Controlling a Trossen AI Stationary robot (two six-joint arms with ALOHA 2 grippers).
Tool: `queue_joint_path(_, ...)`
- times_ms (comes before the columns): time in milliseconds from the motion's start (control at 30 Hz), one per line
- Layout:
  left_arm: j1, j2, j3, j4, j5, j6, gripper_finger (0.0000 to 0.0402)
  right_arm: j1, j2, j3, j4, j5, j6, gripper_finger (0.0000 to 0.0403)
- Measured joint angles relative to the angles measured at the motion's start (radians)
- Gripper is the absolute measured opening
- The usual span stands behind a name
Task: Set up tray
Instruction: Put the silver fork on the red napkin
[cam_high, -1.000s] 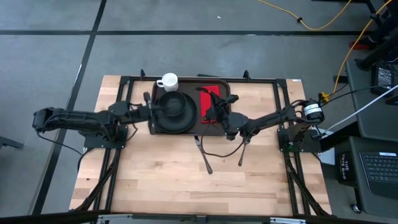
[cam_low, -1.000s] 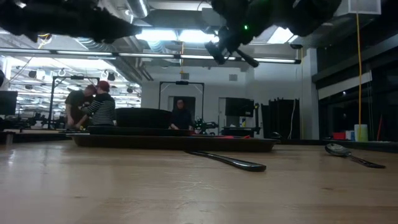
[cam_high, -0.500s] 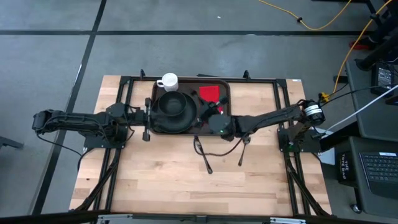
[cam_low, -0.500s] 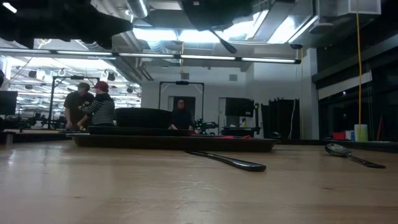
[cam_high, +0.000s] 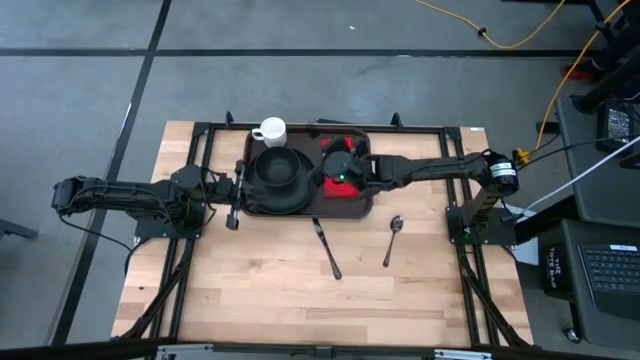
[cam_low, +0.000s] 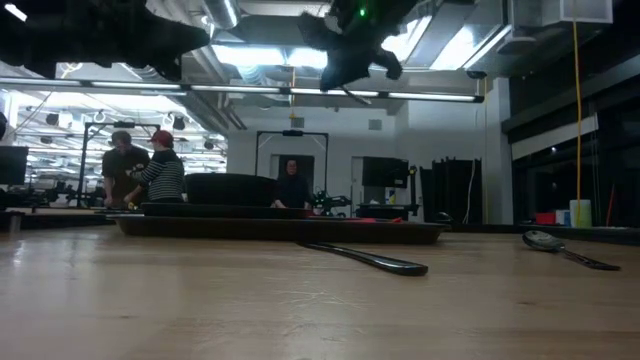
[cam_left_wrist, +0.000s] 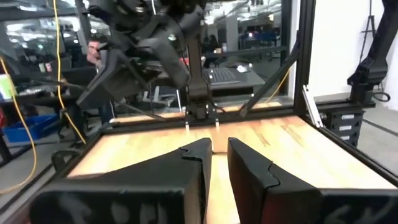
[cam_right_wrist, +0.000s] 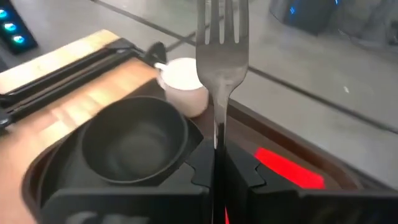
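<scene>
Legible writing: "THE TOTE BAG" on the black bag at the high view's right edge. Right gripper (cam_right_wrist: 214, 171) clamps a fork (cam_right_wrist: 219, 43) above the tray (cam_high: 366, 205) at the table's far middle; left gripper (cam_left_wrist: 214, 165) beside it, fingers narrowly parted, empty

High view looks straight down; low view sits at tabletop level; both share the tray (cam_high: 365, 205).

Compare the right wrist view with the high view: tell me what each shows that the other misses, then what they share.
Only the right wrist view shows the fork clamped upright in the right gripper, its jaws shut on the handle. Only the high view shows the left gripper beside the tray's left edge, plus a knife and spoon lying on the table. Both show the black bowl, white cup and red napkin.
</scene>
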Motion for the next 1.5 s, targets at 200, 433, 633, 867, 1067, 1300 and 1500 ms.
queue_joint_path(200, 0.000, 0.000, 0.000, -0.056, 0.000, -0.002, 0.0045, -0.044, 0.000, -0.005, -0.132, -0.007, 0.142, 0.0017)
queue_joint_path(433, 0.000, 0.000, 0.000, -0.063, -0.005, -0.002, 0.0046, -0.082, 0.009, -0.006, -0.229, -0.035, 0.293, 0.0026)
queue_joint_path(633, 0.000, 0.002, 0.000, -0.063, -0.005, -0.002, 0.0043, -0.102, 0.046, -0.007, -0.217, -0.060, 0.337, 0.0016)
queue_joint_path(867, 0.000, 0.003, 0.000, -0.063, -0.007, -0.002, 0.0046, -0.139, 0.124, -0.006, -0.213, -0.122, 0.435, 0.0032)
queue_joint_path(1067, 0.000, 0.003, 0.000, -0.063, -0.007, -0.011, 0.0043, -0.155, 0.202, -0.006, -0.184, -0.150, 0.475, 0.0017)
queue_joint_path(1300, 0.000, 0.003, 0.000, -0.063, -0.007, -0.012, 0.0047, -0.162, 0.244, -0.006, -0.167, -0.171, 0.506, 0.0034)
queue_joint_path(1500, 0.000, 0.003, 0.000, -0.063, -0.007, -0.011, 0.0043, -0.175, 0.249, -0.006, -0.167, -0.222, 0.507, 0.0017)
